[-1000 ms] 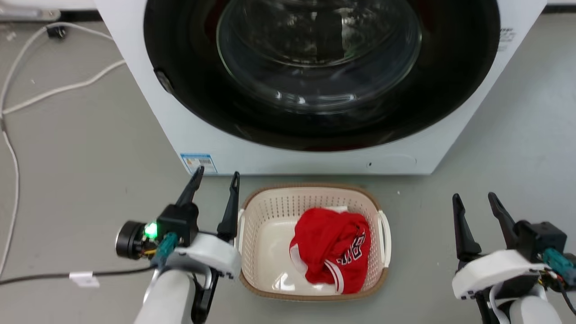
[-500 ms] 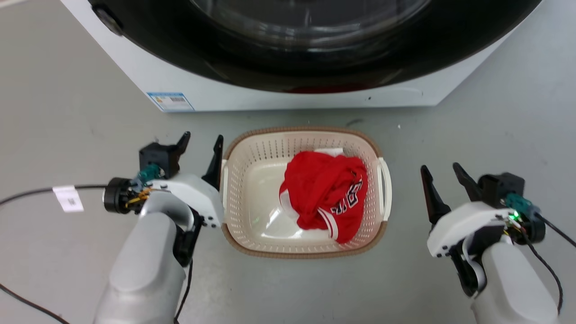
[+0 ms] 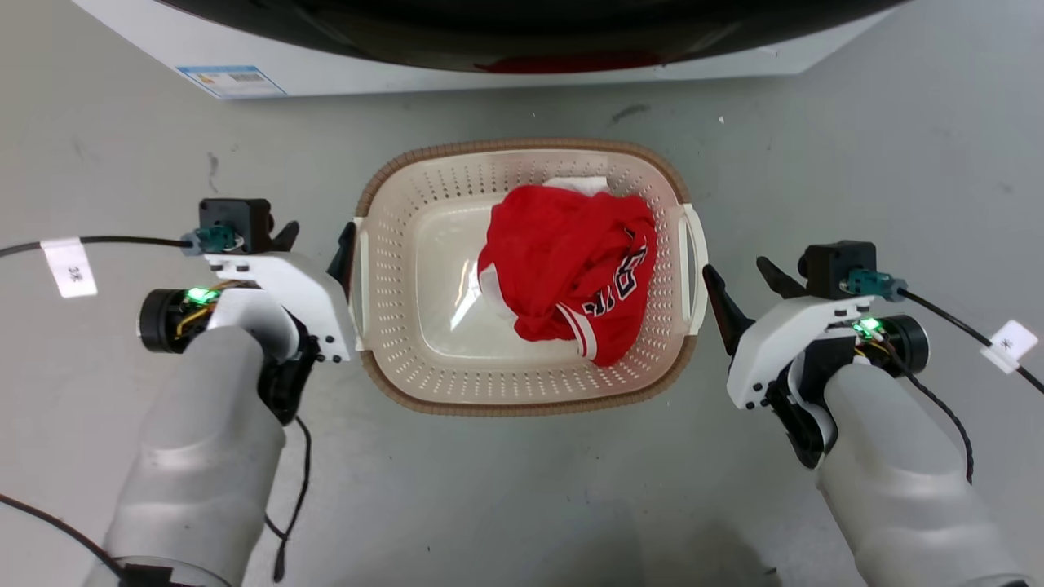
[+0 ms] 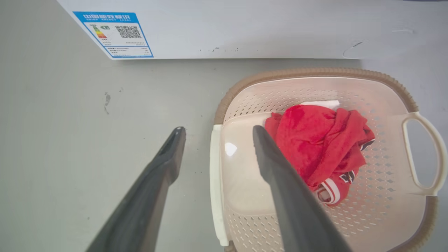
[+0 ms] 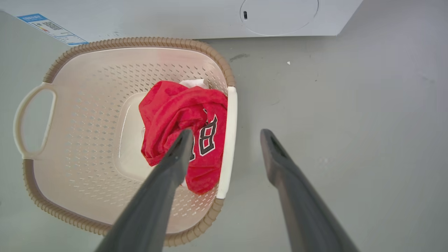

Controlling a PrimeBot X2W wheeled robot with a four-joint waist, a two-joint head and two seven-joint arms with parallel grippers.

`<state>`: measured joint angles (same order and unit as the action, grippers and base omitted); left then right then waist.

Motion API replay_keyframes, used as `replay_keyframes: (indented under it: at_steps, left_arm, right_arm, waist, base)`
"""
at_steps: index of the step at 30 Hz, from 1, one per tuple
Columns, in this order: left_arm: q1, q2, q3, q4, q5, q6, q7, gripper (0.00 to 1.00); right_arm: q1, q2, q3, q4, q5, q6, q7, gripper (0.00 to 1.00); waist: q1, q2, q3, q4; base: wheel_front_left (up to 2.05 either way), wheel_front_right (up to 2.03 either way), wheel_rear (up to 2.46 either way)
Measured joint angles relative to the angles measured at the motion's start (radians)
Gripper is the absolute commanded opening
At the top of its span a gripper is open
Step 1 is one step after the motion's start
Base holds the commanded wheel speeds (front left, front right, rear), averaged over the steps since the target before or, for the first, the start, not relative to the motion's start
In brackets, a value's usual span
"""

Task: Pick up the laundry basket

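The laundry basket (image 3: 522,148), cream with perforated walls and a brown rim, stands on the grey floor and holds a crumpled red jersey (image 3: 571,261). My left gripper (image 3: 318,238) is open beside the basket's left white handle (image 3: 359,273). In the left wrist view that handle (image 4: 214,182) lies between the two fingers of the left gripper (image 4: 217,128). My right gripper (image 3: 734,271) is open next to the right handle (image 3: 692,269). Seen from the right wrist, the right gripper (image 5: 226,133) straddles this handle (image 5: 229,140). Neither gripper holds anything.
The white washing machine (image 3: 408,77) stands just beyond the basket, its base also in the wrist views (image 4: 245,28) (image 5: 157,17). Black cables with white tags (image 3: 69,265) (image 3: 1011,346) trail from both wrists across the floor.
The head camera has tilted down, so the scene slid up the picture. My right gripper has closed in on the basket's right handle; my left has stayed close to the left handle.
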<state>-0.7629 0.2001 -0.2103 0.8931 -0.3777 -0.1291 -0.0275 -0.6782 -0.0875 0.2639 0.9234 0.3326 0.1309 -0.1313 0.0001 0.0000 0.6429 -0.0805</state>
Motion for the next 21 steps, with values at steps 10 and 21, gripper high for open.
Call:
replay_keyframes:
  at_steps: [10, 21]
  left_arm:
    - [-0.065, 0.068, -0.095, 0.054, -0.103, 0.000, 0.088, 1.00]
    - [-0.156, 0.091, -0.174, 0.137, -0.137, 0.000, 0.123, 1.00]
  right_arm:
    - [-0.121, 0.010, 0.129, 0.130, 0.112, 0.000, 0.013, 1.00]
    - [-0.227, 0.024, 0.271, 0.199, 0.241, 0.000, 0.050, 1.00]
  waist:
    - [0.0000, 0.0000, 0.093, -0.026]
    - [0.0000, 0.0000, 0.188, -0.043]
  base:
    - [0.00, 0.00, 0.00]
    - [0.00, 0.00, 0.00]
